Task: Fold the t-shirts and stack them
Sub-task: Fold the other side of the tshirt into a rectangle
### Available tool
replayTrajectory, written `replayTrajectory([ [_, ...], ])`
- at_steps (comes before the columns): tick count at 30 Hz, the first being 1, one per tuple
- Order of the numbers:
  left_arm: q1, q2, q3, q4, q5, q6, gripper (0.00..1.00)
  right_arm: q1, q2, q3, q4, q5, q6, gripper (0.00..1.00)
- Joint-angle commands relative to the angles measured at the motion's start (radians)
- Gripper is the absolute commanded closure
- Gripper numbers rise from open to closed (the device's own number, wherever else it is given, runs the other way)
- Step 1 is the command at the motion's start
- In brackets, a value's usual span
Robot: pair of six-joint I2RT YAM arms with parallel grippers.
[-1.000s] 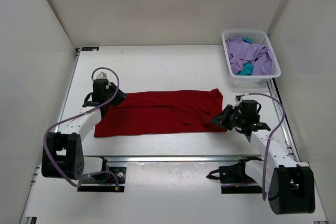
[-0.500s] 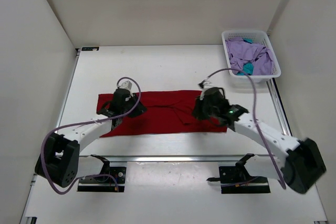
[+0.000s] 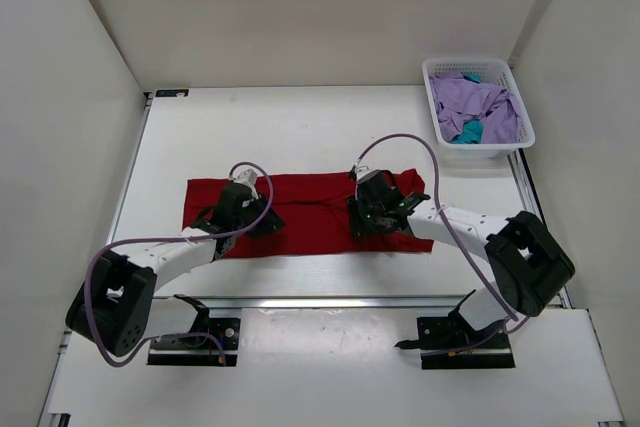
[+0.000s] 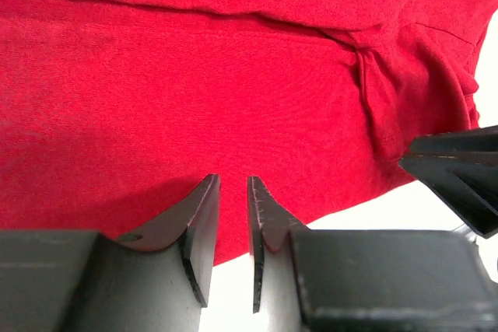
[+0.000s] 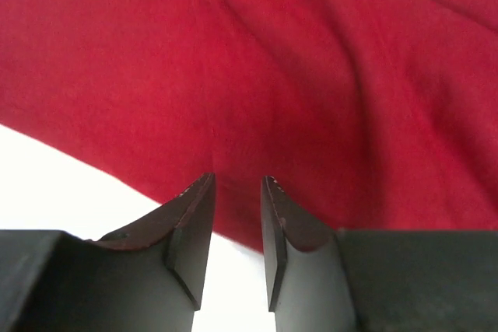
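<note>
A red t-shirt (image 3: 310,212) lies as a long folded strip across the table's middle. It fills the left wrist view (image 4: 233,75) and the right wrist view (image 5: 296,60). My left gripper (image 3: 250,215) is low over the strip's left part at its near edge. Its jaws (image 4: 233,180) stand a narrow gap apart with nothing between them. My right gripper (image 3: 368,219) is low over the strip's right part at the near edge. Its jaws (image 5: 238,180) are slightly open and empty. The right gripper's black fingers (image 4: 455,172) show in the left wrist view.
A white basket (image 3: 487,147) holding purple clothes (image 3: 475,97) and a teal garment (image 3: 468,131) stands at the back right. White walls enclose the table on the left, back and right. A metal rail (image 3: 330,299) runs along the near edge.
Both arms have swung inward from the shirt's two ends to over its middle part. The shirt still lies as a long strip; its left end has shifted slightly.
</note>
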Motion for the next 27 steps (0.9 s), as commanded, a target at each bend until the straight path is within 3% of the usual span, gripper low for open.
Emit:
replayTrajectory([
  [1,-0.001,0.003,-0.010,0.051,0.031,-0.014,0.68,0.009,0.018,0.047,0.040,0.022,-0.029,0.71],
  [11,0.046,-0.015,-0.003,0.040,0.051,-0.001,0.69,0.017,0.104,0.107,-0.005,0.021,-0.033,0.72],
  [14,0.071,-0.019,-0.004,0.042,0.062,-0.003,0.69,0.011,0.113,0.128,-0.031,0.028,-0.030,0.87],
  [18,0.069,-0.026,0.000,0.036,0.060,-0.003,0.68,-0.002,0.104,0.150,-0.057,0.002,-0.027,1.00],
  [23,0.085,-0.041,0.013,0.026,0.086,-0.001,0.68,-0.068,0.034,0.154,-0.072,-0.244,0.004,1.00],
  [27,0.091,-0.055,0.023,0.019,0.086,-0.009,0.69,-0.082,0.032,0.193,-0.120,-0.346,0.007,0.98],
])
